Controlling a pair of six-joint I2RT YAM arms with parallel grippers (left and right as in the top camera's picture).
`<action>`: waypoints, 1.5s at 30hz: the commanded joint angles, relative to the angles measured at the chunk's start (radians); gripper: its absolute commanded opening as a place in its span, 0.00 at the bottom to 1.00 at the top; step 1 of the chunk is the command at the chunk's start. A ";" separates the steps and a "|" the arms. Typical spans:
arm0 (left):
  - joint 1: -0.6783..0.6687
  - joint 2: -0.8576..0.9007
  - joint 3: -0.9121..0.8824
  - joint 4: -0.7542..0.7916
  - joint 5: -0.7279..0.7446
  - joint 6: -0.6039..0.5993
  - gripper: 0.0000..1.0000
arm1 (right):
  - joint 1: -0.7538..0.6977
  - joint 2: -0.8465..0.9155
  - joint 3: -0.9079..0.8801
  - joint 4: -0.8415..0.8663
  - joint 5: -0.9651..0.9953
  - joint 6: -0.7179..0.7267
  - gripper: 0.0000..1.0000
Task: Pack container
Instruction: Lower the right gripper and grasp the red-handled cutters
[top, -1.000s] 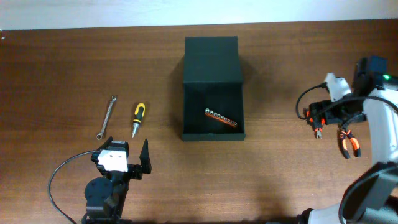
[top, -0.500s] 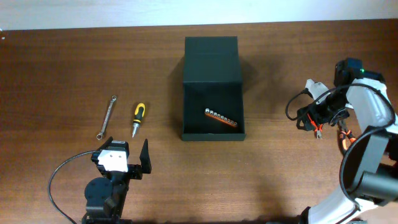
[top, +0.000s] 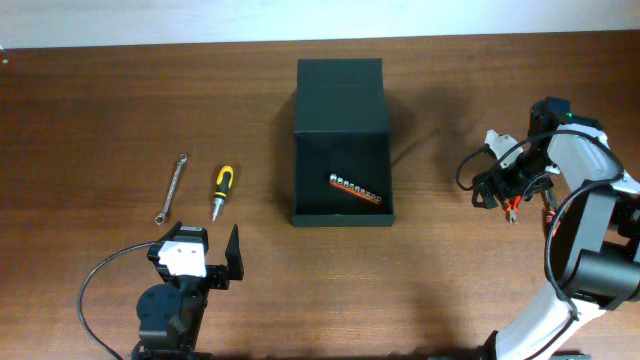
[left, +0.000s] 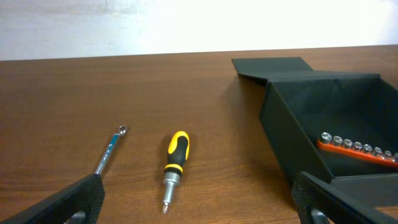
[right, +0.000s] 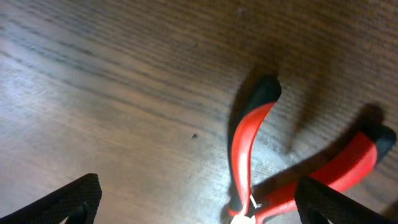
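Observation:
The black container (top: 298, 180) stands open mid-table with its flap lid (top: 340, 95) folded back; it also shows in the left wrist view (left: 292, 143). An orange socket rail (top: 357, 189) lies inside it. Red-and-black pliers (right: 249, 149) lie on the table at the far right, mostly hidden under the arm in the overhead view (top: 548, 213). My right gripper (right: 199, 202) is open just above them, with one handle between its fingers. My left gripper (left: 199, 196) is open and empty, just short of the yellow-and-black screwdriver (left: 175, 165).
A slim wrench (left: 111, 152) lies left of the screwdriver (top: 222, 190); it also shows in the overhead view (top: 172, 187). The right arm (top: 585, 165) arches over the table's right edge. The left arm's cable (top: 100, 275) loops at the front left.
My right arm has swung round and lowered the gripper over the pliers, which now hides most of them from above. The left arm has not moved.

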 joint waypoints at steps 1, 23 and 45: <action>-0.003 -0.002 0.021 -0.012 0.007 -0.010 0.99 | 0.003 0.030 0.000 0.016 0.001 -0.010 0.98; -0.003 -0.002 0.021 -0.034 -0.007 -0.010 0.99 | 0.003 0.035 -0.026 0.080 0.055 -0.011 0.86; -0.003 -0.002 0.021 -0.014 -0.007 -0.010 0.99 | 0.003 0.035 -0.118 0.129 0.054 -0.010 0.39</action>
